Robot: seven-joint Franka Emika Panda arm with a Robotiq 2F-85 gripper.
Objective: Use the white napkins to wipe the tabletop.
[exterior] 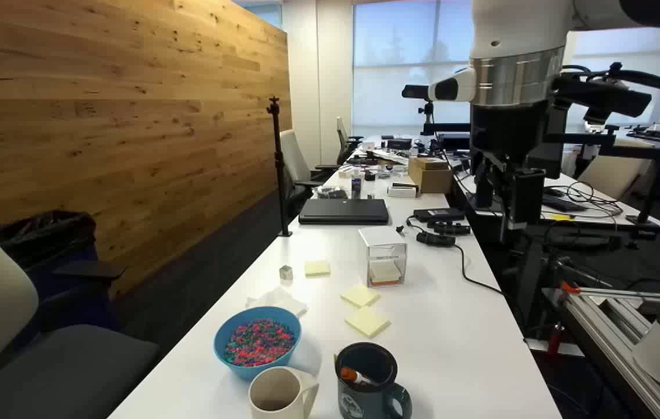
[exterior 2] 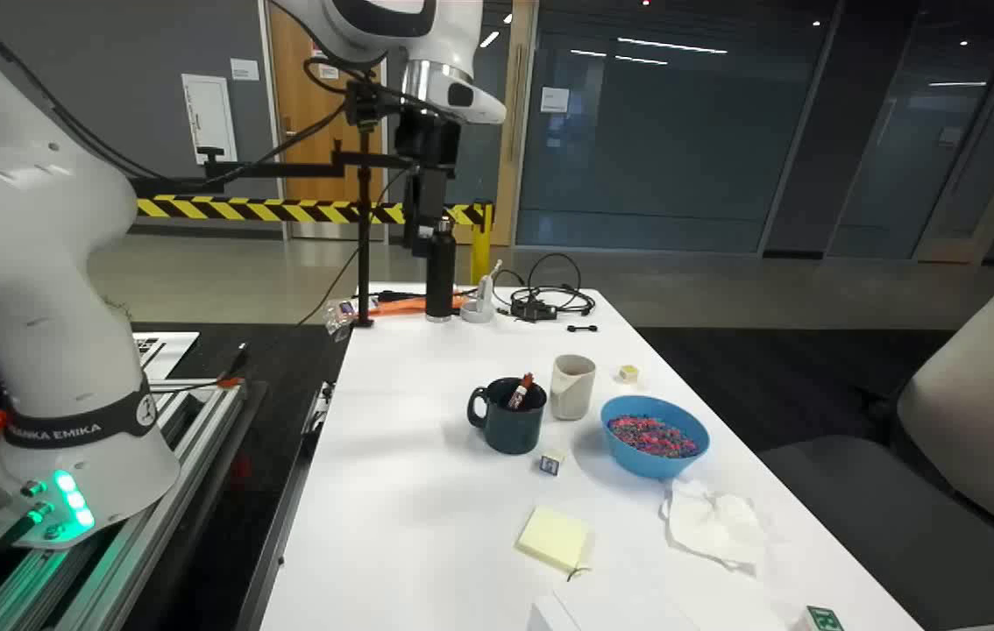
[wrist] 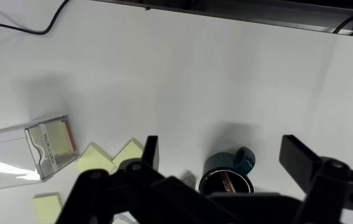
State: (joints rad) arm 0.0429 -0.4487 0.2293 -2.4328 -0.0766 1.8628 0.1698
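Note:
The white napkins (exterior: 283, 299) lie crumpled on the white tabletop (exterior: 446, 349), beside the blue bowl, in both exterior views; the napkins (exterior 2: 714, 524) look like thin soft paper near the table's long edge. In the wrist view a pale scrap at the bottom edge is mostly hidden by the gripper, and I cannot tell whether it is napkin. My gripper (wrist: 221, 147) is open and empty. It hangs well above the tabletop in both exterior views, also seen as the gripper (exterior 2: 427, 241), apart from the napkins.
A blue bowl (exterior 2: 637, 460) of coloured beads, a beige cup (exterior 2: 571, 390) and a dark mug (wrist: 218, 161) holding a marker stand on the table. Yellow note pads (exterior: 368, 321), a clear note box (exterior: 385, 247), small cubes, a black laptop (exterior: 343, 211) and cables lie around.

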